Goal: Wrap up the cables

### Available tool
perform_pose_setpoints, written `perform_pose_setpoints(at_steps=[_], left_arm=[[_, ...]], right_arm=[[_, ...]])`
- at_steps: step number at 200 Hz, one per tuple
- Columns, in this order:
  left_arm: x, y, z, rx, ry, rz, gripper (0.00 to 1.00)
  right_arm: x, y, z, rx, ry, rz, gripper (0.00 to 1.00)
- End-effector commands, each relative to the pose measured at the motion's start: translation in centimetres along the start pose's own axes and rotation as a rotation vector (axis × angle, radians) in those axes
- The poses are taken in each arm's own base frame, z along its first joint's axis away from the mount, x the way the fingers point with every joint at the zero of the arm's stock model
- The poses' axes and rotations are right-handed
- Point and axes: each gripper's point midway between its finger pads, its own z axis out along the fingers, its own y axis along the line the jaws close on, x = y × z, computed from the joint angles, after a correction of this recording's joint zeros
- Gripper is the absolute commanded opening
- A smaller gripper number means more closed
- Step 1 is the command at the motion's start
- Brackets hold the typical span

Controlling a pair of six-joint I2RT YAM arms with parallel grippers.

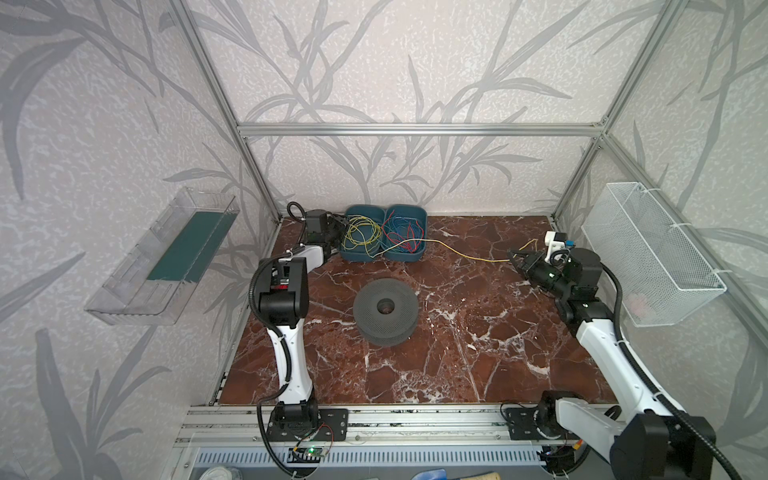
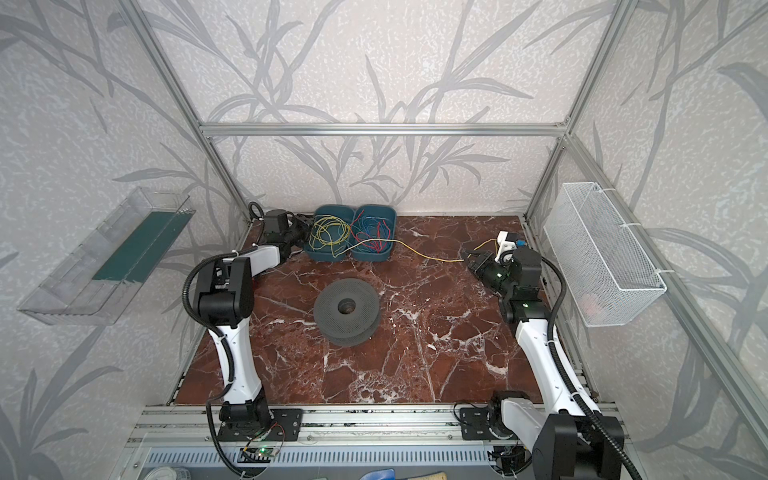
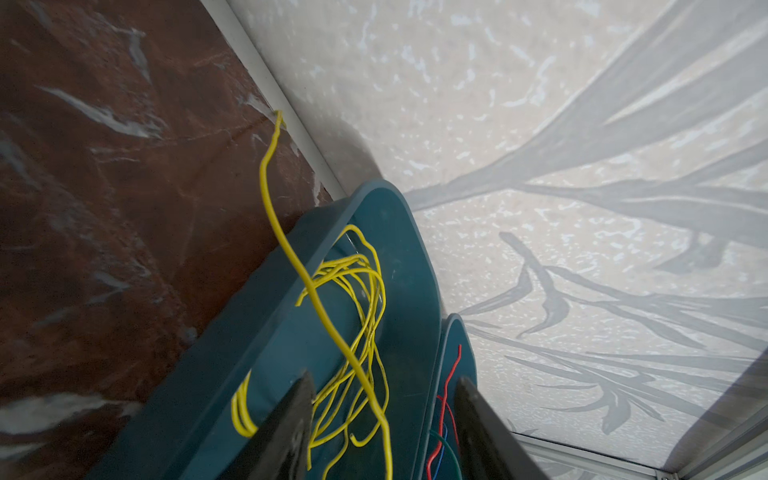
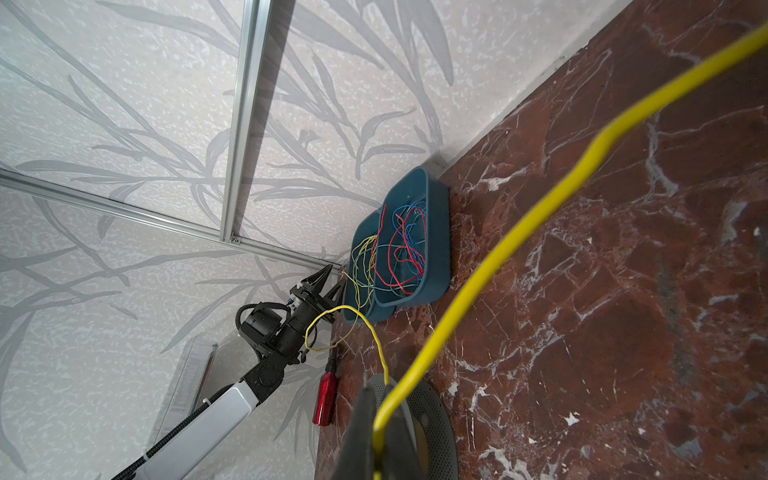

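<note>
Yellow cable, gripped by right claw

2 white arms w/ blk joints, blk corrugated hoses

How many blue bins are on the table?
2. They stand side by side at the marble table's back edge: one blue bin holds yellow cables; the other blue bin holds red and blue wires. None seems hidden.

Stretched cable and grey spool obstruct the table; its front lies open.
</note>
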Motion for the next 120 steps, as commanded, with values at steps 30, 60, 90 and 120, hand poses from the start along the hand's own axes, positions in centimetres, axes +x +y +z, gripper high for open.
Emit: perform_pose_setpoints(at_steps=[30, 60, 90, 120], left_arm=[[0.5, 0.6, 2.7, -0.002, 0.018, -0.029, 0.49], [0.4, 1.0, 3.4, 0.006, -0.008, -0.025, 0.39], [-0.2, 0.1, 3.5, 0.039, -0.023, -0.015, 0.14], [-0.6, -1.8, 2.6, 0.068, -0.024, 0.032, 0.04]], right_arm=[[-0.5, 1.5, -0.1, -0.045, -0.006, -0.033, 0.0], [-0.5, 1.7, -0.1, -0.048, 0.001, -0.036, 0.0], [-0.2, 1.4, -0.2, -0.037, 0.007, -0.04, 0.0], [0.0, 1.0, -0.1, -0.032, 0.011, -0.034, 0.0]])
